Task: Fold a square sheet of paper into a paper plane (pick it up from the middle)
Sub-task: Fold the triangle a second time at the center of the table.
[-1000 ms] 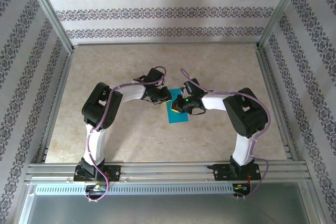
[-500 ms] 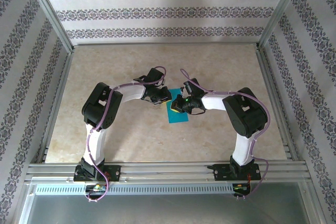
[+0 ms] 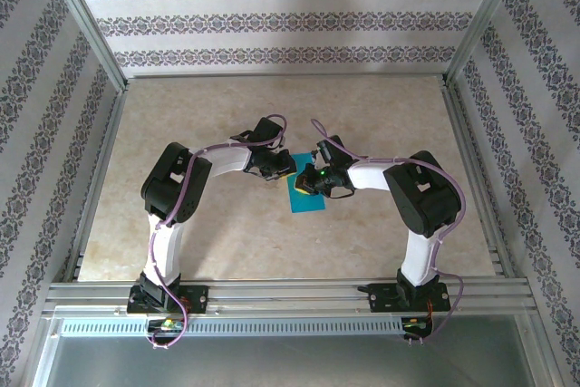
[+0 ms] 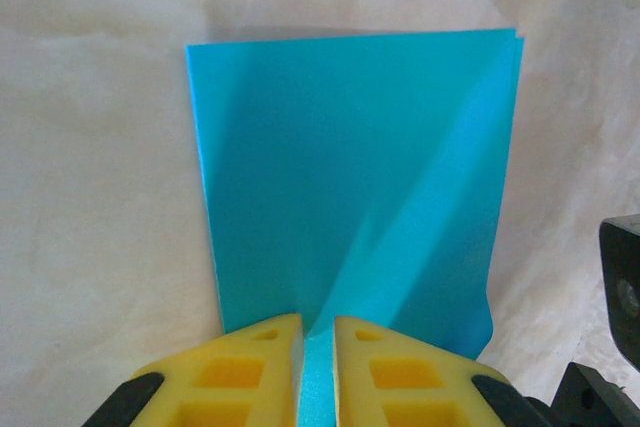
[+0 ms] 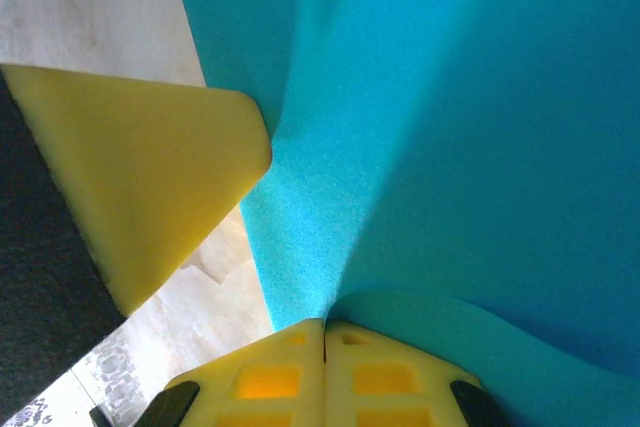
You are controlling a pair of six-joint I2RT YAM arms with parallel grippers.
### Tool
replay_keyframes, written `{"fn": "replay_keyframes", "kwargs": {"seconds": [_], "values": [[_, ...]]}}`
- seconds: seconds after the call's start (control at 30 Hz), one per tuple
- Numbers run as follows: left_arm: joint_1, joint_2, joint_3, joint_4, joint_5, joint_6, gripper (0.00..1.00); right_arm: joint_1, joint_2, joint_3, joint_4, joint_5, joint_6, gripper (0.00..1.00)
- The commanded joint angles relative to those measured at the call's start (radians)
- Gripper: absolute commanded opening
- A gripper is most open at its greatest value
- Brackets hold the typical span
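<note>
Pinching paper [image 4: 350,177] edges, table [image 3: 181,115] around

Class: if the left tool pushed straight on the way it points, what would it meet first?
The creased teal-blue paper sheet, under the left tool's parted fingertips; past that, likely the beige table.

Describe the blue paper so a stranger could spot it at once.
On the beige marbled table, look where two white arms meet. The thin teal-blue folded paper sheet, pinched by the right gripper, is the only blue thing.
</note>
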Motion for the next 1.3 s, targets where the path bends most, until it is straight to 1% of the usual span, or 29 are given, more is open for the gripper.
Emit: {"fn": "replay_keyframes", "kwargs": {"seconds": [0.0,0.13,0.23,0.3,0.43,0.53,0.6,0.73,0.8,0.87,1.13,1.17,1.27], "values": [[0.006,0.027,-0.021,-0.046,-0.010,0.000,0.17,-0.003,0.031,0.011,-0.004,0.008,-0.002,0.05],[0.008,0.013,-0.010,-0.063,-0.021,0.001,0.17,-0.003,0.033,0.008,-0.016,0.010,-0.005,0.12],[0.026,-0.016,-0.002,-0.057,-0.025,-0.010,0.19,-0.005,0.035,0.005,-0.030,0.014,-0.008,0.16],[0.049,-0.040,-0.012,-0.024,-0.005,-0.031,0.22,-0.005,0.038,0.006,-0.041,0.019,-0.013,0.20],[0.104,-0.099,-0.072,0.071,0.016,-0.090,0.23,-0.006,0.043,0.005,-0.042,0.020,-0.015,0.26],[0.140,-0.137,-0.106,0.097,0.014,-0.106,0.23,-0.009,0.048,0.005,-0.046,0.022,-0.016,0.31],[0.155,-0.162,-0.126,0.096,0.002,-0.104,0.23,-0.011,0.046,-0.001,-0.047,0.028,-0.016,0.36],[0.164,-0.195,-0.143,0.086,-0.001,-0.096,0.23,-0.017,0.043,-0.010,-0.044,0.029,-0.022,0.42],[0.162,-0.201,-0.150,0.092,0.010,-0.099,0.23,-0.019,0.042,-0.014,-0.042,0.029,-0.025,0.43],[0.159,-0.206,-0.160,0.099,0.021,-0.102,0.23,-0.020,0.046,-0.016,-0.045,0.031,-0.028,0.43],[0.102,-0.226,-0.176,0.077,0.023,-0.101,0.22,-0.024,0.063,-0.028,-0.052,0.038,-0.020,0.31],[0.093,-0.228,-0.176,0.075,0.023,-0.099,0.22,-0.025,0.064,-0.029,-0.055,0.041,-0.021,0.29],[0.057,-0.226,-0.173,0.059,0.023,-0.099,0.20,-0.025,0.071,-0.026,-0.072,0.051,-0.023,0.19]]}}
